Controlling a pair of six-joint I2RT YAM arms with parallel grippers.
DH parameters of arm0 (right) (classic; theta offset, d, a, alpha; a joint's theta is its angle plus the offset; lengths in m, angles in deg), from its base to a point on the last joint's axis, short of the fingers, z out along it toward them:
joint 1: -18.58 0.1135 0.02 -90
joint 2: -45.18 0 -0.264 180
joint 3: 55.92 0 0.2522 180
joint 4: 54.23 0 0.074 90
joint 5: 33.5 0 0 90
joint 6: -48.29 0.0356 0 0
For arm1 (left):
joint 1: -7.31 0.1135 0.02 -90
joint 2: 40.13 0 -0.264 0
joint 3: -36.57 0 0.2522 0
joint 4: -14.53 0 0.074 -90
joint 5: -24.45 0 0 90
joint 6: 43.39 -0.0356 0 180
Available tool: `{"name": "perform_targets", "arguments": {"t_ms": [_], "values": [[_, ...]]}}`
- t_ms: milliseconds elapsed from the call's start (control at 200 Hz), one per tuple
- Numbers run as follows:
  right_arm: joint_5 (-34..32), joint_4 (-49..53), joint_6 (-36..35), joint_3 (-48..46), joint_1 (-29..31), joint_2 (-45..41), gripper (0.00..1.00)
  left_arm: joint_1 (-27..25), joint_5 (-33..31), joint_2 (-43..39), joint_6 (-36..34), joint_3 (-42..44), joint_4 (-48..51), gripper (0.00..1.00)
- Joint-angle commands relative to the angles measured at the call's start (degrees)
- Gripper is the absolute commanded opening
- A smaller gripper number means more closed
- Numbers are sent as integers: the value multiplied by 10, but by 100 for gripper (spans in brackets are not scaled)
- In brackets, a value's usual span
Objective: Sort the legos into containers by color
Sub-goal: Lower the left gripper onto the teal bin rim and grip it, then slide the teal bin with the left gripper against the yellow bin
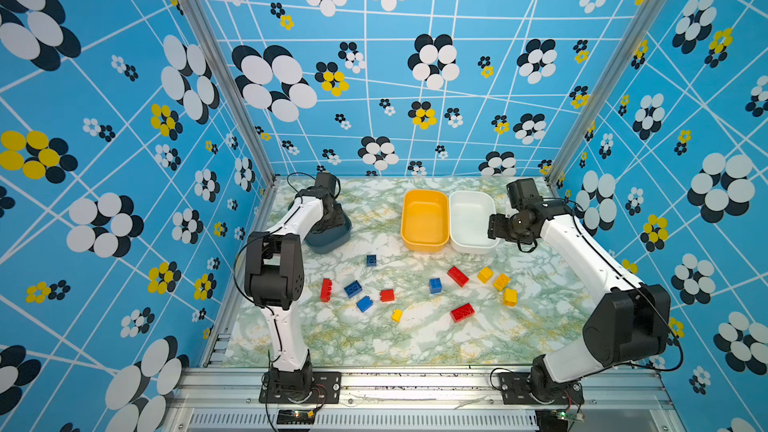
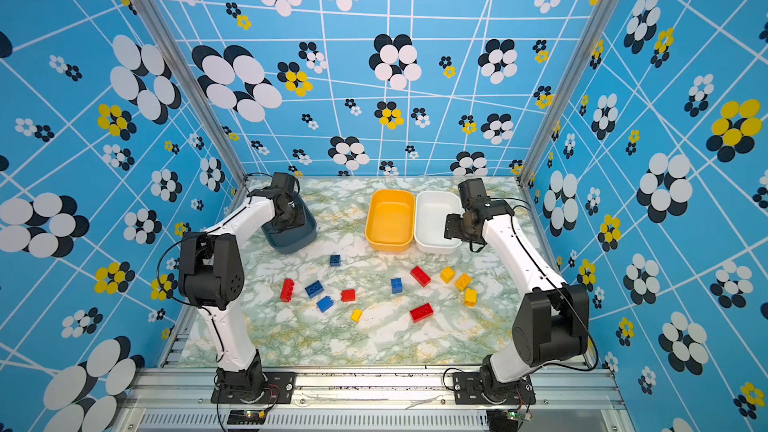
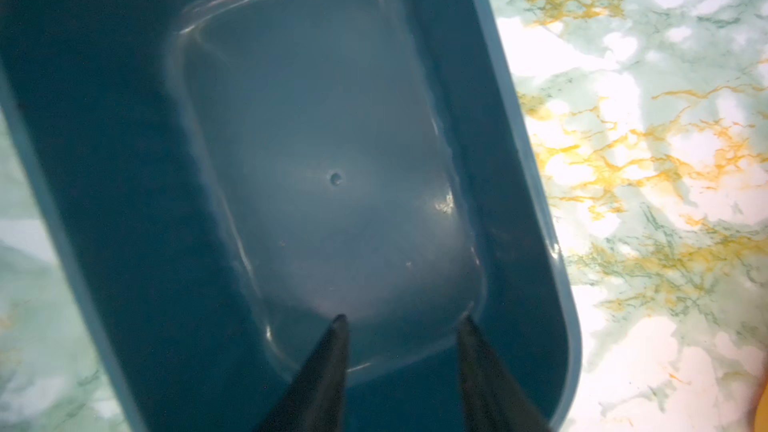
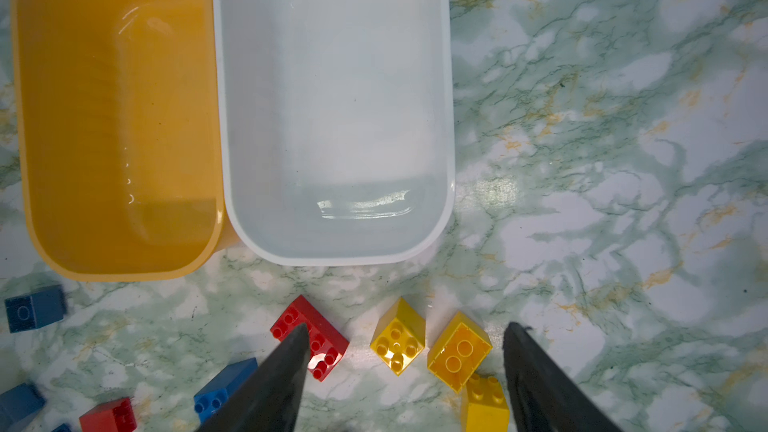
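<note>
The legos lie loose on the marble table in both top views: red, blue and yellow bricks, several in all. My left gripper hangs open inside the dark teal tub, whose floor is bare; nothing sits between the fingers. My right gripper is open and empty, hovering by the white tub at its right side. In the right wrist view a yellow brick and an upturned yellow one show between the fingers, on the table below. The orange-yellow tub and the white tub hold nothing.
The orange-yellow and white tubs touch side by side at the back centre; the teal tub stands apart at the back left. A lone dark blue brick lies nearest the teal tub. Patterned walls close in three sides, and a metal rail runs along the front.
</note>
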Motion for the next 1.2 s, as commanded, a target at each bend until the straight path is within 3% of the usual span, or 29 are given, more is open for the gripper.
{"name": "perform_targets", "arguments": {"t_ms": [0, 75, 230, 395, 655, 780, 1149, 1194], "values": [[-4, -1, -5, -8, 3, -13, 75, 37, -19, -48, 27, 31, -15, 71], [-2, -2, -6, -5, 4, -10, 75, 63, -9, -73, 33, 46, -23, 77], [0, -2, -7, 3, 3, -6, 76, 104, 2, -93, 31, 65, -31, 80], [2, -4, -6, 8, 4, 0, 76, 125, 12, -68, 31, 74, -32, 78], [-2, 1, -8, 14, 4, 4, 76, 114, 38, -12, 41, 65, -52, 69], [-3, 1, -8, 11, 3, 4, 76, 102, 37, 10, 38, 51, -44, 60], [-7, 1, -11, 8, 3, 0, 76, 63, 29, 35, 2, 16, -27, 0], [-7, 0, -11, 8, 3, 0, 76, 55, 30, 42, -8, 5, -21, 0]]}}
